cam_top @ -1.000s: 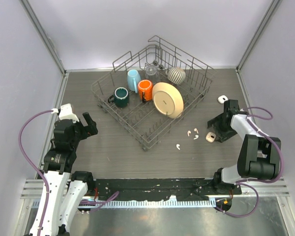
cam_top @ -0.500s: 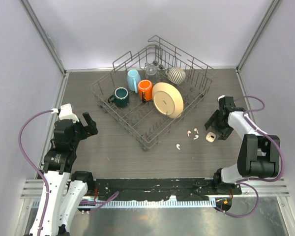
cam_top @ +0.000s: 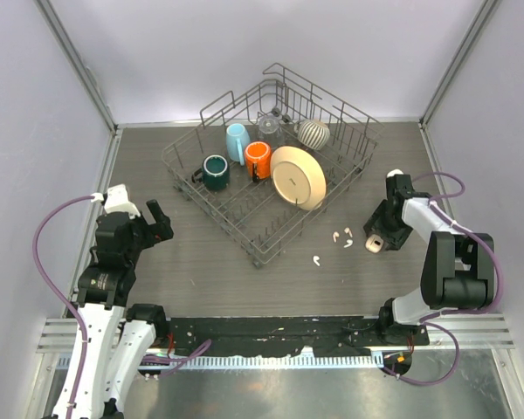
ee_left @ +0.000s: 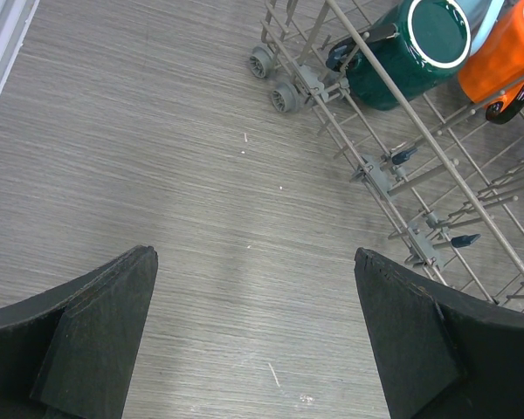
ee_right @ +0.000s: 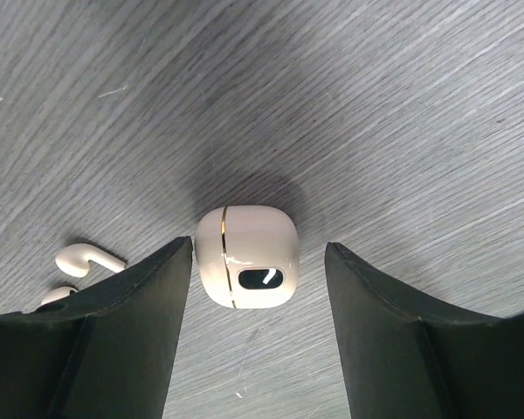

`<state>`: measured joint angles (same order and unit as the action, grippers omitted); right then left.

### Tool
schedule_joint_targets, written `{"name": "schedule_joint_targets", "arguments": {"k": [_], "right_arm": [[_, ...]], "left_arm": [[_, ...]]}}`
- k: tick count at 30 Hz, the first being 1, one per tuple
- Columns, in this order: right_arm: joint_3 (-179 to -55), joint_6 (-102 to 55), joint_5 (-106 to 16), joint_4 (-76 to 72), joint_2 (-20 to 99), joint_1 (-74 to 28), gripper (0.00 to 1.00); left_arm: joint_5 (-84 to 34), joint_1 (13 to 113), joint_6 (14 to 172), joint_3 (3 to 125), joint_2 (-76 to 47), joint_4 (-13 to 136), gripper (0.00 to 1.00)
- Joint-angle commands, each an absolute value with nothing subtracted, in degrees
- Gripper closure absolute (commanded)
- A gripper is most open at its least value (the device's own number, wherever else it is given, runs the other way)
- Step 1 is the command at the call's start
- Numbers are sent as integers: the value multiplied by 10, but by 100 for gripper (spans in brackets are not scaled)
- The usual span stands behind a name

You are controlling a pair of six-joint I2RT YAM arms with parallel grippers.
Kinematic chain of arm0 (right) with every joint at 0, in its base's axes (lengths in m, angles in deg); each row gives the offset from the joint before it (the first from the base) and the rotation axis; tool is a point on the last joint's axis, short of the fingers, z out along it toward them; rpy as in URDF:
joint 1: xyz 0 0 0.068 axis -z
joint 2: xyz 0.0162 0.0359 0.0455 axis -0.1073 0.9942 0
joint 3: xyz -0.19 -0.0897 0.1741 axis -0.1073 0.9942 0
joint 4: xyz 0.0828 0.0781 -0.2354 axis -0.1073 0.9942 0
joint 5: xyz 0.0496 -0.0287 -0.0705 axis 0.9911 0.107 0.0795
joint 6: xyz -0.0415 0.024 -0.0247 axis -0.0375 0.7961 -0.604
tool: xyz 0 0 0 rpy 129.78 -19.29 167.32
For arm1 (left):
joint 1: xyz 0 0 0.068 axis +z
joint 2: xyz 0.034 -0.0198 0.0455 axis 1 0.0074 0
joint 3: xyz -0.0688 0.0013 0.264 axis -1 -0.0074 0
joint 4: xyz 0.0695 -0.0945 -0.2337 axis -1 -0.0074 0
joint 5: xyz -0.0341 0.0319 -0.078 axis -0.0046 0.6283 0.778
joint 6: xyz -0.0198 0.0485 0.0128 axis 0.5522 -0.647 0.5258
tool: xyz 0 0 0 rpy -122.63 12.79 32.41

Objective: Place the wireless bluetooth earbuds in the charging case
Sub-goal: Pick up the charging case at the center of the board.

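Right end effector (ee_right: 259, 245) open, straddling the charging case (ee_right: 247, 255), nothing gripped. Case looks light, glossy, slippery: pinch its flat sides. Earbuds (ee_right: 86, 258) just outside one finger (ee_right: 113, 332).

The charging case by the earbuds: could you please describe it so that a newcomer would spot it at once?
Start at the dish rack and go right of its near corner, past the earbuds. The case lies just beyond them, inside the open right gripper. Unlike the stemmed earbuds, it is a larger, rounded cream box with a dark oval window.
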<state>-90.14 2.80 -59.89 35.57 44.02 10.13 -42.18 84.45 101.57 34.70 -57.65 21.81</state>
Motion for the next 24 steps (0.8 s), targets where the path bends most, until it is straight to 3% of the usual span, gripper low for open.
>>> {"name": "schedule_joint_targets", "arguments": {"k": [1, 7, 13, 19, 20, 24], "right_arm": [[-894, 19, -600, 340, 434, 100, 32], [-877, 15, -585, 316, 442, 100, 33], [-862, 17, -585, 301, 446, 100, 43], [-859, 25, -581, 301, 437, 100, 68], [-859, 27, -575, 304, 434, 100, 79], [-857, 55, -547, 321, 385, 100, 98]], "left_arm": [[-429, 844, 1012, 360, -579, 223, 0], [-428, 843, 1012, 359, -578, 223, 0], [-430, 844, 1013, 360, -581, 223, 0], [-428, 844, 1023, 361, -597, 238, 0], [-437, 843, 1036, 362, -604, 241, 0], [-442, 844, 1072, 382, -658, 227, 0]]}}
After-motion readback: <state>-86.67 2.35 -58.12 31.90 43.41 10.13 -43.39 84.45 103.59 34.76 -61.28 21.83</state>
